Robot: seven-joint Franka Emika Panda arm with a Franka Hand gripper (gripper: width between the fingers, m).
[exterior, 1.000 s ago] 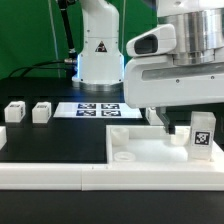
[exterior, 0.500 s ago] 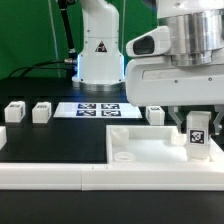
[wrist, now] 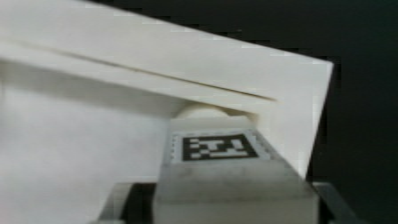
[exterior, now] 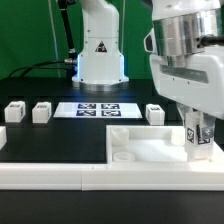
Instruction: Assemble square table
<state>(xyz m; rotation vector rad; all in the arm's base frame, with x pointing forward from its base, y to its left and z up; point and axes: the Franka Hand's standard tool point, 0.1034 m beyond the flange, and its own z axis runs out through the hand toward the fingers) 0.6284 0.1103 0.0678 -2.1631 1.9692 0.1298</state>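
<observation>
The square table's white slab lies at the exterior view's right, with a corner hole near its front left. My gripper is shut on a white stubby leg with a marker tag and holds it upright at the slab's right front corner; its lower end seems to touch the slab. In the wrist view the tagged leg sits between my fingers, over the white slab. Three loose legs stand behind: two at the left and one near the slab.
The marker board lies flat in front of the robot base. The long white L-shaped rail runs along the front edge, against the slab. The table is black.
My gripper has turned and closed on the leg at the slab's right front corner. The loose legs and slab have not moved.
</observation>
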